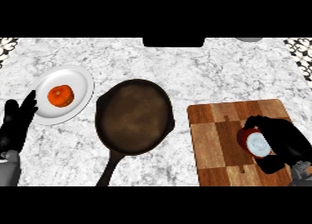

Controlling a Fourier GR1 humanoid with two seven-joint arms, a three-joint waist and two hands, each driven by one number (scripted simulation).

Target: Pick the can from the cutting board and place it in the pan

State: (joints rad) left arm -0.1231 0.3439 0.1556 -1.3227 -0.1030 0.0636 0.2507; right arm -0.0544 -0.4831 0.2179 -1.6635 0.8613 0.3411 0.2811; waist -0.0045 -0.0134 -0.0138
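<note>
Fingers (265, 122) of the right hand (288, 144) are curled round the can (255, 142), with the thumb closed against its near side, so that the can is pinched between them while it lies over the cutting board (216, 144). Whether the can is touching the board or is just clear of it cannot be told from the head view.

The marble surface (203, 74) is seen to carry everything, and the layout is judged to suit the task: the cutting board is set at the right, within reach of the right arm, and the dark pan (133, 116) is set in the middle, just beside the board's left edge, its handle pointed toward the robot. A short sideways carry is therefore all that is thought to be needed. The pan is shown with nothing in it. A white plate (81, 78) with an orange food item (60, 96) is placed at the left, near the pan's rim.

The right forearm is brought in from the lower right corner, the hand bent over the can from the right. The left hand (13, 127) is held open at the left edge, beside the plate, at rest with straight fingers.
</note>
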